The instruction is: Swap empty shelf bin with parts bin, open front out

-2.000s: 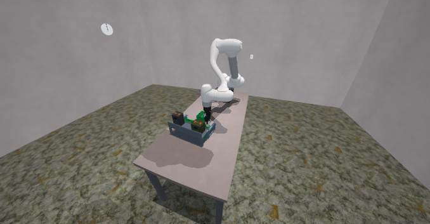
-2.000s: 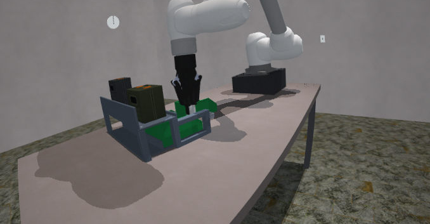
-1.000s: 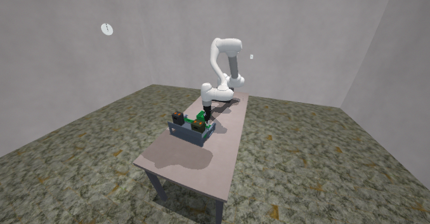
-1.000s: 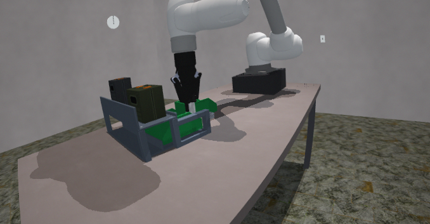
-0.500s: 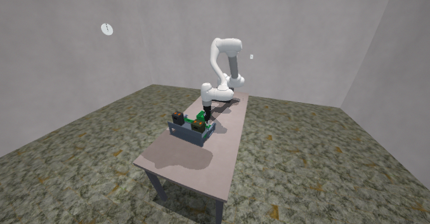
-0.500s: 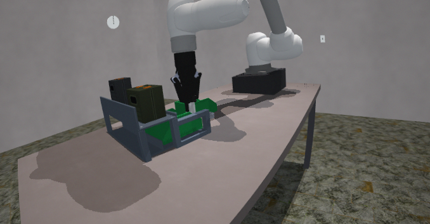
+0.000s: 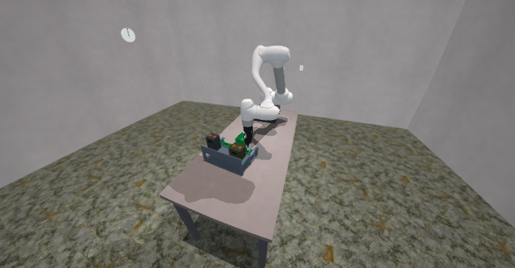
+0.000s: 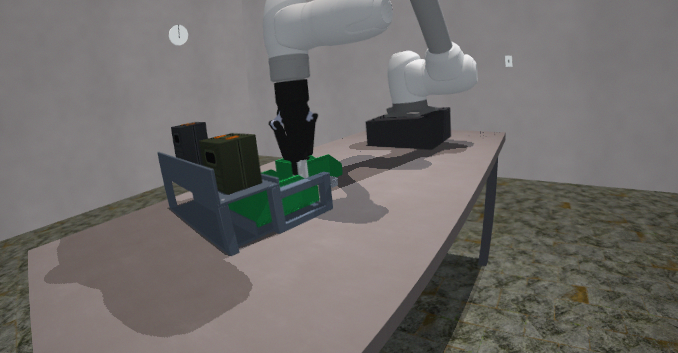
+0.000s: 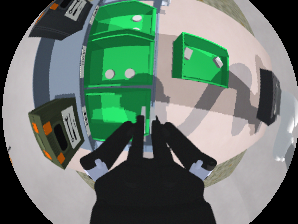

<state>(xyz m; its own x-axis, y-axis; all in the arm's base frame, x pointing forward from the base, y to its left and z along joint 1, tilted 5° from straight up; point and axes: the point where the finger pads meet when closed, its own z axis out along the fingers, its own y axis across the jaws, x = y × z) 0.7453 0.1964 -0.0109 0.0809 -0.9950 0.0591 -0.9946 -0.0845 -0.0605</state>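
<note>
My gripper [image 7: 248,148] [image 8: 300,172] [image 9: 147,112] points down and is shut on the front wall of the empty green bin [image 8: 302,200] [image 9: 112,120]. One finger is inside the bin, one outside. The bin is still within the end bay of the blue-grey shelf [image 7: 224,162] [image 8: 187,177] [image 9: 62,75]; its rim shows a little above the side frame. Its underside is mostly hidden. The green bin with parts [image 7: 241,138] [image 8: 327,165] [image 9: 200,65] stands on the table [image 8: 350,251], off the shelf's front; two light parts show in it in the wrist view.
A green bin with two round parts [image 9: 120,55] sits beside the empty one, and another green bin [image 9: 112,21] beyond it. An olive box [image 7: 237,151] [image 8: 230,165] [image 9: 56,131] and a dark box [image 7: 213,142] [image 8: 190,142] [image 9: 62,19] stand on the shelf's top board.
</note>
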